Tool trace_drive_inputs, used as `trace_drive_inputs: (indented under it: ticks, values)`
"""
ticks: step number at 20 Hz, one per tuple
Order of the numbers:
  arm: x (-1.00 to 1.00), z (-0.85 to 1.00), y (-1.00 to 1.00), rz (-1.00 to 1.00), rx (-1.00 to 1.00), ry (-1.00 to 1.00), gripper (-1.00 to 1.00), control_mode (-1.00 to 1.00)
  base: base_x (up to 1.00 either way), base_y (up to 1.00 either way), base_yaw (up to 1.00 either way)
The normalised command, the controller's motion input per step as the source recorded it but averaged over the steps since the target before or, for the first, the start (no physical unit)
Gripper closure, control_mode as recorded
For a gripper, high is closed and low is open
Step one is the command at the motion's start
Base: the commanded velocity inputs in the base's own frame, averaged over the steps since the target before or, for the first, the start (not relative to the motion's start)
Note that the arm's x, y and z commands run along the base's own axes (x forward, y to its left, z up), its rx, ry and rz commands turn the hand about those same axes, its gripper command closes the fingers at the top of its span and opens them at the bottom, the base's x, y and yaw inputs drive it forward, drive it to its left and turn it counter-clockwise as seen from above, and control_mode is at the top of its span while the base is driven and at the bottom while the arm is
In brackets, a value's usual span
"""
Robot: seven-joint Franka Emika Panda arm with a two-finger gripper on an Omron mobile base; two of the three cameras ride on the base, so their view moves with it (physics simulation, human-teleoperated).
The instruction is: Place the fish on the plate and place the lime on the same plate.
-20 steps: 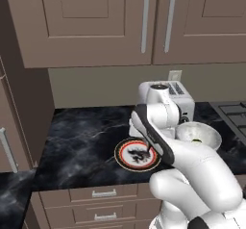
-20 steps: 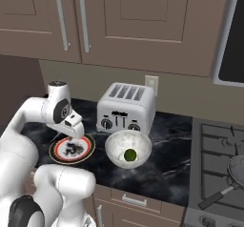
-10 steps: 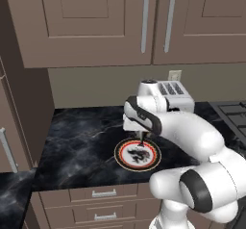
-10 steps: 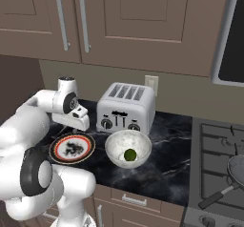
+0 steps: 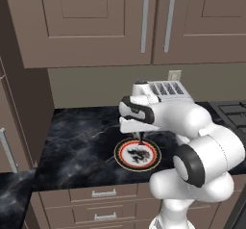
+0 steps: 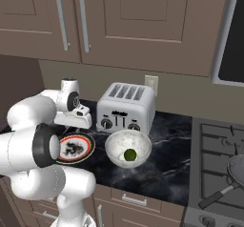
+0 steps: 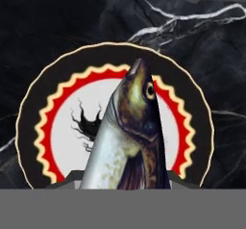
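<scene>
Brown cabinets (image 5: 96,21) with long metal handles hang above the black marble counter (image 5: 81,136). A silver toaster (image 6: 126,108) stands on it against the beige wall (image 6: 190,90); drawers (image 5: 103,201) sit beneath, a stove (image 6: 217,149) right of the toaster.

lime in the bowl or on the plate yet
In the bowl. The lime sits at the bottom of the white bowl, beside the plate, not on it.

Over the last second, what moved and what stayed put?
The white arm swung its elbow closer to the right camera, its fingers now hanging above the round red-ringed plate with the dark slender fish held between them. Plate, green lime in the white speckled bowl, and silver toaster stayed put.
</scene>
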Motion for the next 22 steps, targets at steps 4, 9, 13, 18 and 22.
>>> trace_drive_inputs:
  ticks: [4,9,13,18,22]
  values:
    - [-0.01,-0.5,0.09,0.04,-0.01,0.0,1.0,-1.0,0.0,0.0,0.0]
    - [0.0,-0.51,0.08,0.02,0.0,-0.01,1.0,-1.0,0.0,0.0,0.0]
    - [0.0,-0.33,0.0,0.0,0.0,0.0,1.0,-1.0,0.0,0.0,0.0]
    - [-0.07,-0.12,0.0,-0.01,0.0,0.0,1.0,-1.0,0.0,0.0,0.0]
    - [0.0,-0.07,0.0,-0.04,0.0,0.01,1.0,-1.0,0.0,0.0,0.0]
